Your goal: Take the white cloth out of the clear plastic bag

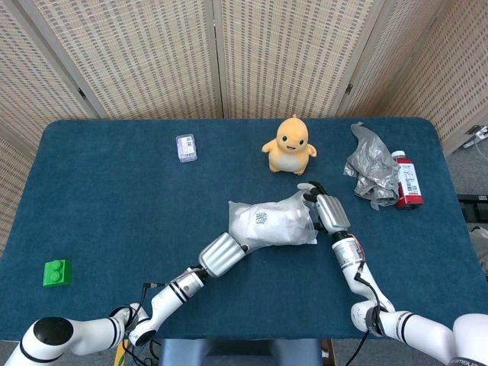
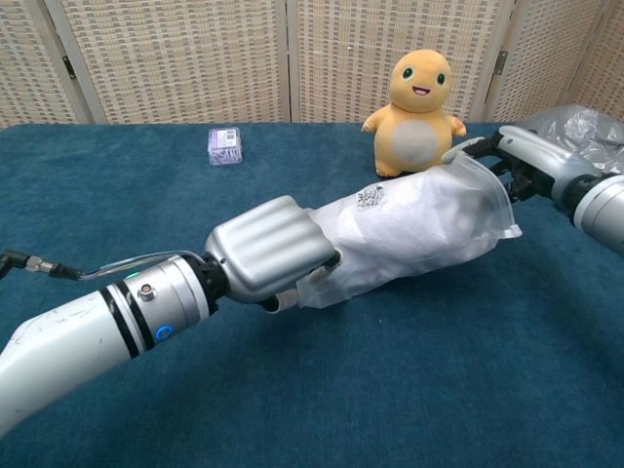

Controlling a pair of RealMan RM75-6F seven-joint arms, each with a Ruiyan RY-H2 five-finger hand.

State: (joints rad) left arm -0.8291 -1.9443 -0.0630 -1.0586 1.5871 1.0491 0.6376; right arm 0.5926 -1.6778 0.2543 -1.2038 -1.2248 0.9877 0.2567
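Observation:
The clear plastic bag [image 1: 293,213] [image 2: 487,210] lies across the middle of the table with the white cloth [image 1: 267,227] [image 2: 409,229] bundled inside it. My left hand [image 1: 223,254] [image 2: 268,249] grips the bag's near left end, fingers curled under the plastic. At the far right end, my right hand [image 1: 324,207] [image 2: 517,156] pinches the bag's upper edge, which stands raised off the table. The cloth is wholly inside the bag.
A yellow plush toy [image 1: 289,145] [image 2: 421,112] stands just behind the bag. A crumpled grey bag [image 1: 371,164] [image 2: 583,122] and a red bottle [image 1: 409,181] lie at the right. A small purple box [image 1: 186,147] [image 2: 224,145] sits far left of centre, a green brick [image 1: 56,272] near the front left.

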